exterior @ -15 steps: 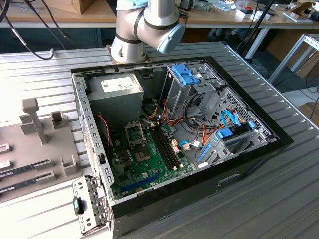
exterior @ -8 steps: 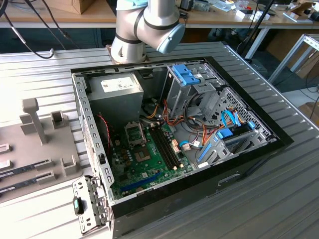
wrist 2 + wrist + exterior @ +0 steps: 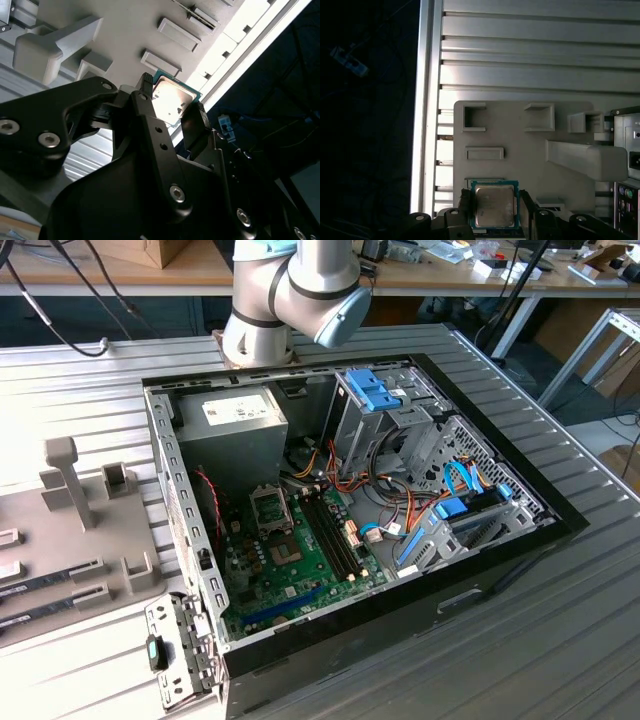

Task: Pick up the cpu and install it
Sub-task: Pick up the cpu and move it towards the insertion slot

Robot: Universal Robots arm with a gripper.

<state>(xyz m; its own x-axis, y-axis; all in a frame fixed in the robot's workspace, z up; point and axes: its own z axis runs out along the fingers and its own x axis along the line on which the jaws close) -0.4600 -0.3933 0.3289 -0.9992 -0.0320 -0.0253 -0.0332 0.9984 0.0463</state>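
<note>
Your claw is pinching the cpu by two opposite edges, with a black finger pressed on each side. Both wrist views show the silvery lid toward the camera, with the green rim visible. The cpu hangs over the grey fixture tray, near a shallow rectangular pocket; it clears the tray. In the exterior view the tray lies at 9 o'clock on the ribbed counter. The open computer case is at centre, its green motherboard toward 7 o'clock inside. The arm is at 12 o'clock.
</note>
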